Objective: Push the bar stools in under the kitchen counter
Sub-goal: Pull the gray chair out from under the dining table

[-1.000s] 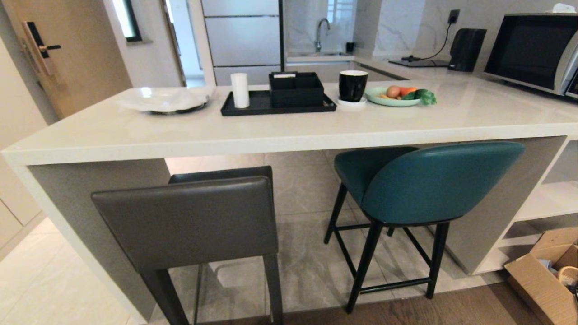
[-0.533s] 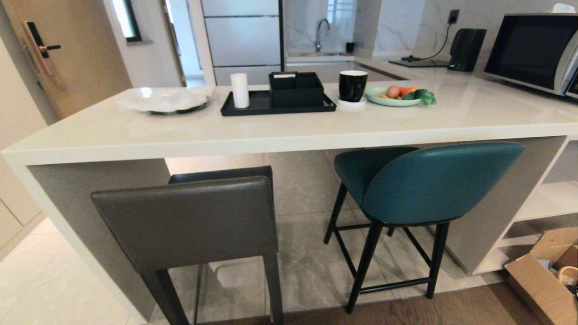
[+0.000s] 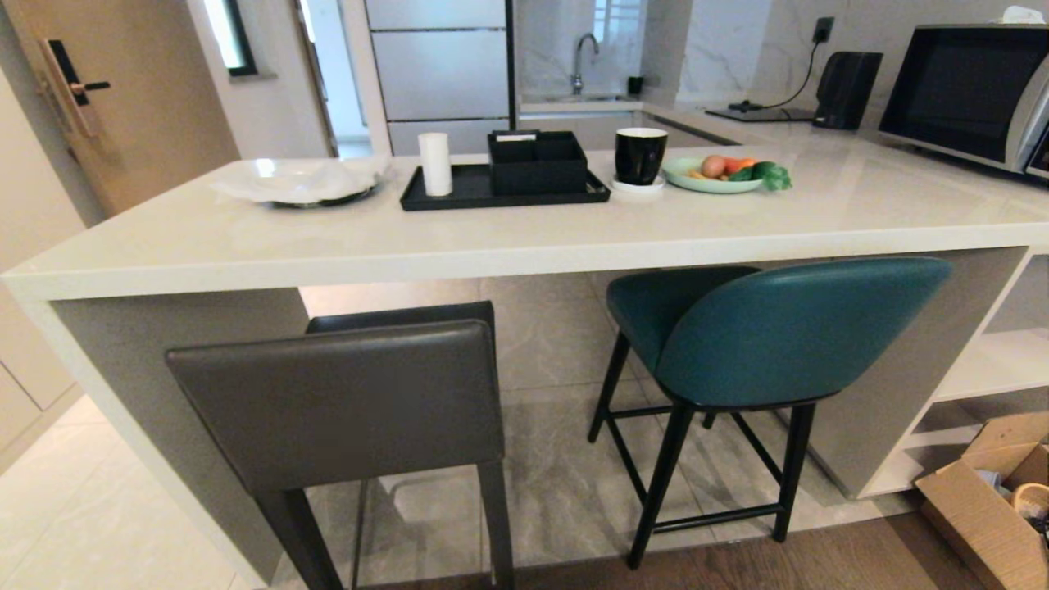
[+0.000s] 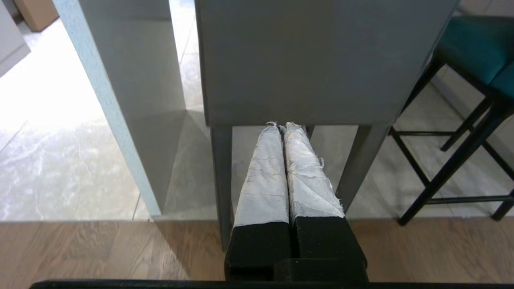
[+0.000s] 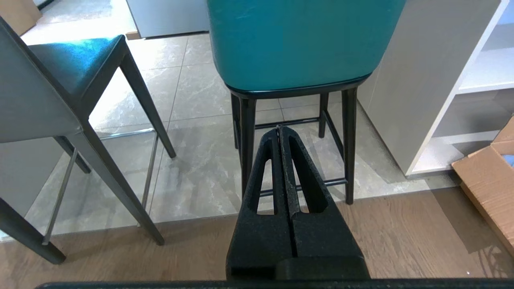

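The dark-grey stool [image 3: 344, 401] stands at lower left of the head view, its boxy low back turned toward the camera and its seat reaching in under the desk [image 3: 524, 238]; the back hides most of the seat and the frame's lower edge cuts off its legs. The teal stool [image 3: 778, 328] stands right of centre, its curved leather back angled to the right, the seat's far edge tucked under the slab, thin black legs and rungs on grey marbled tile. The desk's thick white speckled top runs long across the frame, with pale grey side panels and white open shelves [image 3: 1000, 360] at the right edge. A cardboard box [image 3: 992, 508] is cropped at lower right.

In the left wrist view the left claw [image 4: 283, 125], tips wrapped in frayed white tape, is pressed together and empty, just below the grey back's lower edge. The right claw [image 5: 279, 129], black and textured, is likewise closed on nothing, pointing at the teal stool's legs.
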Tool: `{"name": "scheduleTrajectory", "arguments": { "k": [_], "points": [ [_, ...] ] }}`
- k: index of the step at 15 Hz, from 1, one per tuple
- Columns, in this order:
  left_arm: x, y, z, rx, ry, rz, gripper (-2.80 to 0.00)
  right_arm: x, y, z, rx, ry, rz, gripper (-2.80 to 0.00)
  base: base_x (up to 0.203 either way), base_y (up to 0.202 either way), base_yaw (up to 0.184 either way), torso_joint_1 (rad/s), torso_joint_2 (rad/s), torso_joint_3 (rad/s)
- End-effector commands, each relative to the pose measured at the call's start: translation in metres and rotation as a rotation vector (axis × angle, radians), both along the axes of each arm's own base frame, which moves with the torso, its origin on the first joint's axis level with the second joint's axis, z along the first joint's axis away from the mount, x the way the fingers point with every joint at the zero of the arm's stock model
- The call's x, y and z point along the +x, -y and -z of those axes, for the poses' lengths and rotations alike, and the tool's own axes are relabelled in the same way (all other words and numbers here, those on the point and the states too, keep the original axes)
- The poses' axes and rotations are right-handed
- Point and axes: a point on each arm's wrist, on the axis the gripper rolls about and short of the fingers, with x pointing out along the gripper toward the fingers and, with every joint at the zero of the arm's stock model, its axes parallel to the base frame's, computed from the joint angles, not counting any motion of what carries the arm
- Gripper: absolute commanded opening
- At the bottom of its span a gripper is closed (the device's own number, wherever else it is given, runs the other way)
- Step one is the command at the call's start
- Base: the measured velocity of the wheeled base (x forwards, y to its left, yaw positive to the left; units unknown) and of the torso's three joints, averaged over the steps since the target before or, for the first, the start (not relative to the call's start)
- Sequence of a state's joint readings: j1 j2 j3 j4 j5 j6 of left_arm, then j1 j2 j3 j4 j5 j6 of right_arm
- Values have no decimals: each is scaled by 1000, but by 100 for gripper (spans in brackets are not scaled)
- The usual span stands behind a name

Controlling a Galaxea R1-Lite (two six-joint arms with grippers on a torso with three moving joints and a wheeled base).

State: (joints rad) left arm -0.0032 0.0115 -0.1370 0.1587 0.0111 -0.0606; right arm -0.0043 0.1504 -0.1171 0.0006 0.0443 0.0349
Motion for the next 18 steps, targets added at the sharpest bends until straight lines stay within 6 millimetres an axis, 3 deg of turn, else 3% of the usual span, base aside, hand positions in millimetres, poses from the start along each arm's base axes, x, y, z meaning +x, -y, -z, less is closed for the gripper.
{"name": "scheduleTrajectory", "arguments": {
  "k": [1,18],
  "points": [
    [0,0,3,-1,-2,-1,-280,-1,0,2,0,8,1,-280,0,0,0,0,0,0],
    [1,0,5,-1,-11,19,-280,-2,0,11,-1,3,-4,-280,0,0,0,0,0,0]
  ]
}}
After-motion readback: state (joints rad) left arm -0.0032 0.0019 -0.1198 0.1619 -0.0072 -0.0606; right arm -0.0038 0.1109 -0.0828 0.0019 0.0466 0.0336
